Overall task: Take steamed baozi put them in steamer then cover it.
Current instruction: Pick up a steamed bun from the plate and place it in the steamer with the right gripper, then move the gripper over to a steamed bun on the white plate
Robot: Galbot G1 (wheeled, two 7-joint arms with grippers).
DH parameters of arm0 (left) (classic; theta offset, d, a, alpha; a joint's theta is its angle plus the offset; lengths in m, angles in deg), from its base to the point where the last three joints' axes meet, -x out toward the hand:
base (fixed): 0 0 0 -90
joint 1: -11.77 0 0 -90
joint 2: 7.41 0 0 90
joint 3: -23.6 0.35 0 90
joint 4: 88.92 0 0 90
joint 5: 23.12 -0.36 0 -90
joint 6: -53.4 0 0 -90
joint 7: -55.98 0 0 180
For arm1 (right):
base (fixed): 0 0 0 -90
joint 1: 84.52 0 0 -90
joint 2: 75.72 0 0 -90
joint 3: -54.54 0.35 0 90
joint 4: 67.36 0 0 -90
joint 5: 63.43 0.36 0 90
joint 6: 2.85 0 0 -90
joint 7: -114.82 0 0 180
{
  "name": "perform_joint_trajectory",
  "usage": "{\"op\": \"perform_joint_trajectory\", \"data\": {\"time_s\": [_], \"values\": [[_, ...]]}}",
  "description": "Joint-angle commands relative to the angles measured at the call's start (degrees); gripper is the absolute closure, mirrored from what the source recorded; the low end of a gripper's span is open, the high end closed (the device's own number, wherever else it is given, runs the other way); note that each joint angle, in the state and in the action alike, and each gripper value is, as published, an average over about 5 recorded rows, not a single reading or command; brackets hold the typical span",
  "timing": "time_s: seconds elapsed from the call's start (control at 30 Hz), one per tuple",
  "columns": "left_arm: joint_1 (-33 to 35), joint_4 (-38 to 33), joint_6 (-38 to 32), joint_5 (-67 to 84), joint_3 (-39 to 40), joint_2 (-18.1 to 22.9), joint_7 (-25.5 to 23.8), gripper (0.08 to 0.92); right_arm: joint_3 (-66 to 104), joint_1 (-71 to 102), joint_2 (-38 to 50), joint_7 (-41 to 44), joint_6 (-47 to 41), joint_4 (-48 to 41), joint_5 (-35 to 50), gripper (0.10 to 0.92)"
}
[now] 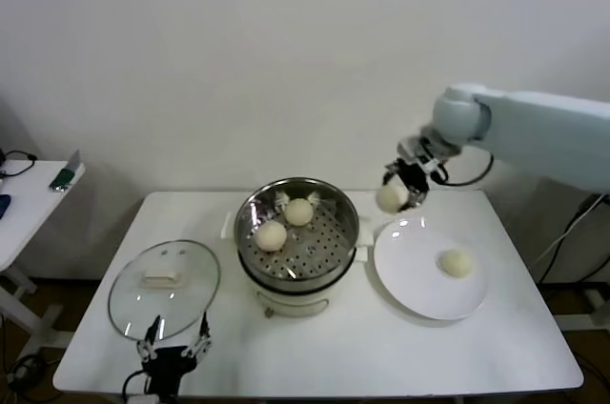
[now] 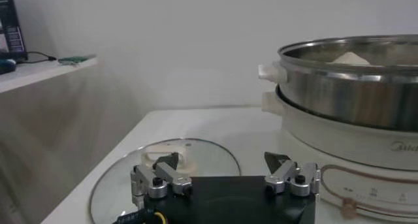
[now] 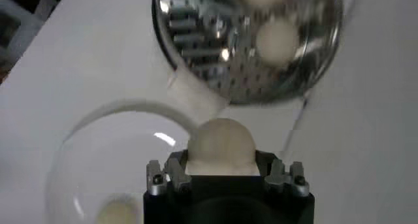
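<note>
The steel steamer (image 1: 345, 213) stands mid-table on its white base, with two cream-white baozi (image 1: 272, 235) (image 1: 299, 212) on its perforated tray. My right gripper (image 1: 400, 192) is shut on a third baozi (image 1: 390, 197), held in the air between the steamer and the white plate. In the right wrist view this baozi (image 3: 221, 145) sits between the jaws, above the plate's edge. A fourth baozi (image 1: 457, 264) lies on the plate (image 1: 410, 275). The glass cover (image 1: 186, 299) with its cream handle (image 1: 161, 279) lies flat at the left. My left gripper (image 1: 173, 351) is open, low by the cover's near edge.
A side table (image 1: 24, 204) with small dark items stands at the far left. The steamer's wall (image 2: 353, 95) fills the right side of the left wrist view, with the cover (image 2: 209, 157) lying before the left gripper (image 2: 225, 173). A white wall is behind the table.
</note>
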Motion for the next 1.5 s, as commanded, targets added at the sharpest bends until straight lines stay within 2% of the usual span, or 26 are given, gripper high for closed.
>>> {"op": "perform_joint_trajectory", "data": {"time_s": [0.03, 0.27, 0.63, 1.13, 1.23, 1.3, 1.4, 1.5], "values": [[0.12, -0.19, -0.06, -0.07, -0.3, -0.03, 0.03, 0.177, 4.63, -5.84, -12.23, 2.13, 12.62, 11.07, -8.67, 0.338], [0.04, -0.15, 0.0, 0.0, -0.57, 0.1, 0.04, 0.177, 3.53, 1.84, -18.04, 0.66, 15.49, 11.48, -16.84, 0.339], [-0.03, 0.39, -0.08, 0.07, -0.82, 0.06, 0.12, 0.177, 1.27, 12.05, -18.88, -3.18, 13.89, 6.96, -27.28, 0.338], [-0.11, 0.56, -0.06, -0.13, -0.58, 0.11, 0.14, 0.177, 1.67, 17.63, -19.36, -7.75, 11.76, 3.54, -31.89, 0.338], [-0.06, 0.5, -0.06, -0.15, -0.57, 0.13, 0.17, 0.177, 1.89, 17.35, -18.98, -8.64, 11.77, 3.65, -31.69, 0.313], [0.0, 0.4, -0.05, -0.15, -0.58, 0.14, 0.18, 0.177, 2.38, 16.1, -18.26, -8.35, 12.13, 3.84, -30.09, 0.269], [0.08, 0.25, -0.05, -0.2, -0.57, 0.14, 0.22, 0.177, 3.2, 11.99, -16.25, -6.17, 12.94, 3.81, -24.35, 0.216], [0.15, 0.08, -0.07, -0.39, -0.44, 0.18, 0.23, 0.177, 3.2, 6.45, -13.5, -2.38, 13.37, 3.09, -16.31, 0.204]]}}
